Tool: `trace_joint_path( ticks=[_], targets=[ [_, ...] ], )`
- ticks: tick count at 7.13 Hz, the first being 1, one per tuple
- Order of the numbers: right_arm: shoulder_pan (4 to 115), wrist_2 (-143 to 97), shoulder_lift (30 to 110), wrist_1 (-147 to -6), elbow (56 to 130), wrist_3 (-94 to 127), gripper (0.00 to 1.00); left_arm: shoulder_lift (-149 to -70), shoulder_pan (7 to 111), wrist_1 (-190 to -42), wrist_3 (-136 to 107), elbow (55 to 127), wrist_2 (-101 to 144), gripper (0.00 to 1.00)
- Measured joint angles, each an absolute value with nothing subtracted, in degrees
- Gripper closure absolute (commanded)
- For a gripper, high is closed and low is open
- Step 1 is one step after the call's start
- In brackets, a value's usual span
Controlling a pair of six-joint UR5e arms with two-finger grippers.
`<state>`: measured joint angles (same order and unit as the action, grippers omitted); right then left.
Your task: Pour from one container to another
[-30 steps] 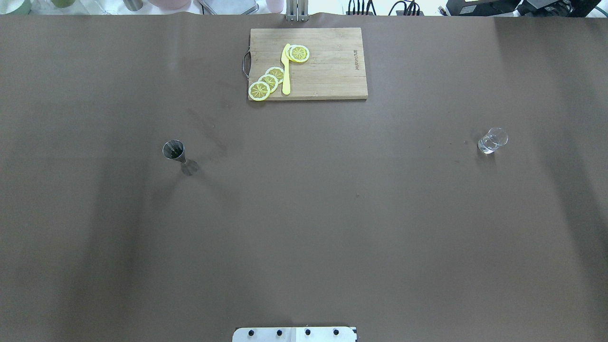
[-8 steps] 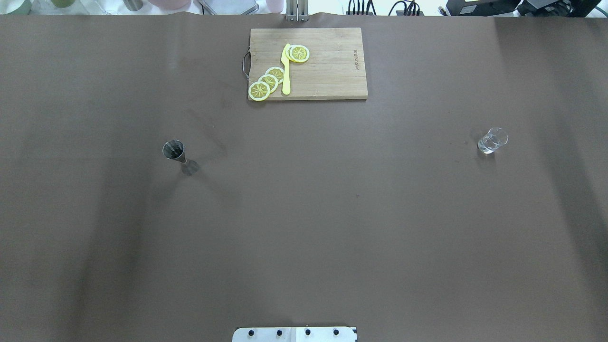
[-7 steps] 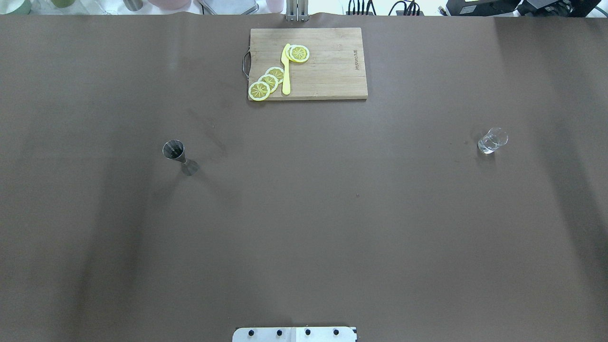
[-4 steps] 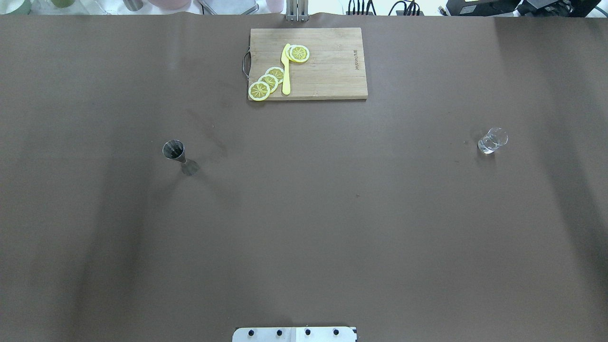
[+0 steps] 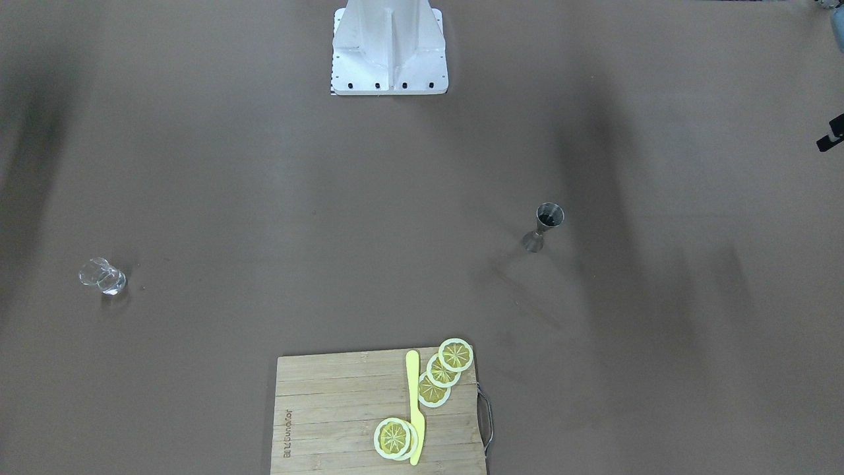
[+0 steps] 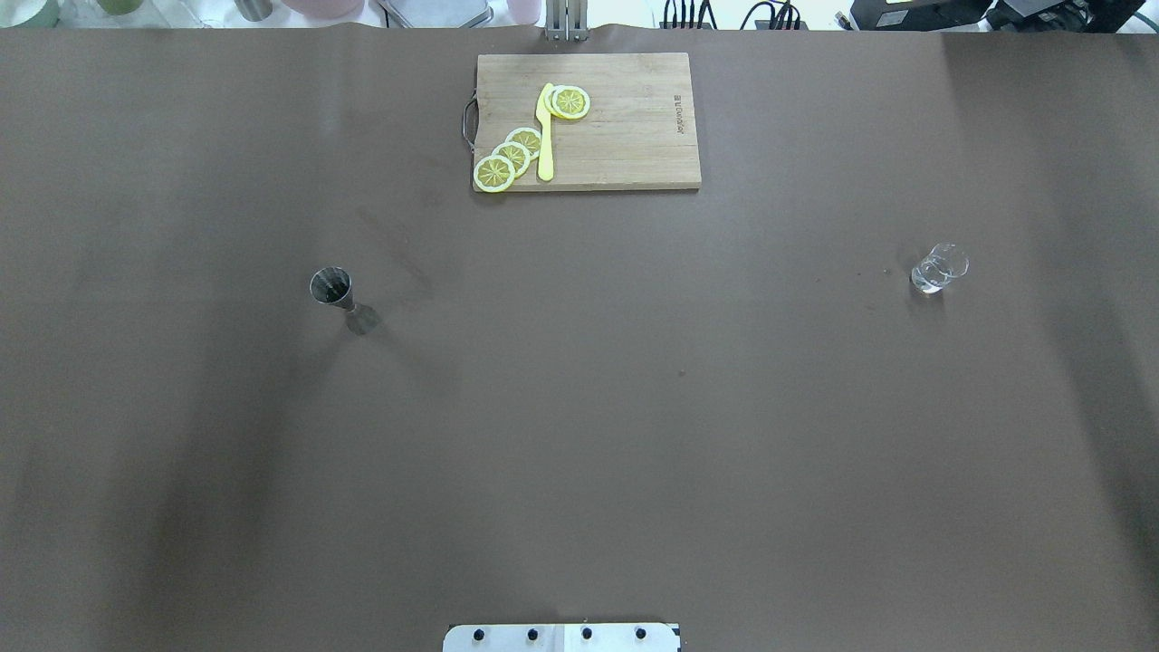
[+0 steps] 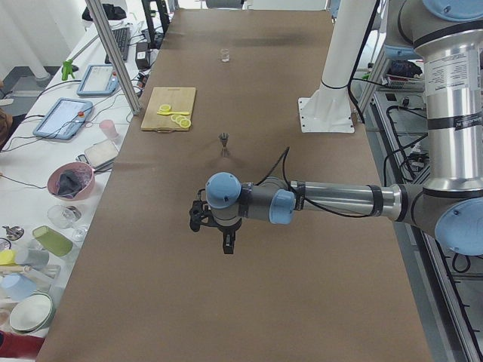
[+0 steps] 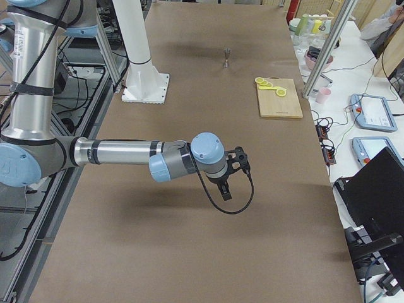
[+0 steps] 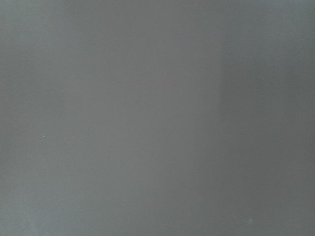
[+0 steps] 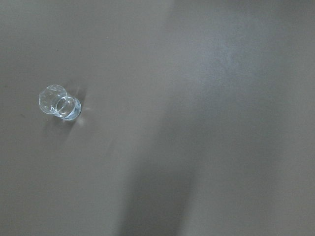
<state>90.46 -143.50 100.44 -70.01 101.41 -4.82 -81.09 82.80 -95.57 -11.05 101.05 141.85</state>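
The small grey steel hourglass jigger (image 6: 341, 299) stands upright, well to the robot's left of the wooden cutting board (image 6: 625, 136), which carries lemon slices (image 6: 512, 156) and a yellow knife (image 6: 545, 136). The small clear glass tumbler (image 6: 939, 268) stands well to the board's right. Whether the left gripper (image 7: 227, 243) and the right gripper (image 8: 226, 192) are wide or narrow cannot be told.

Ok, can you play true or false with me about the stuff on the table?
1. The metal jigger stands upright on the table. True.
2. The glass sits on the table too. True.
3. The jigger and the glass touch. False: they stand far apart, on opposite sides.
4. Lemon slices lie on the cutting board. True.
5. The lemon slices are inside the glass. False: they lie on the board.
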Motion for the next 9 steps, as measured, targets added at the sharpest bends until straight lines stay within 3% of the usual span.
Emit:
trace_joint_path(
  ticks=[6,9],
  targets=[
    [85.28,-144.96,104.11,-56.53,100.33,-0.55,0.0,-88.7,70.76,-98.12,-38.6,106.2,141.94,0.02],
    [80.73,-144.62,104.14,-38.09,93.5,12.76,0.0,-90.5,65.54,-98.05,-47.3,112.93,138.24,0.02]
  ],
)
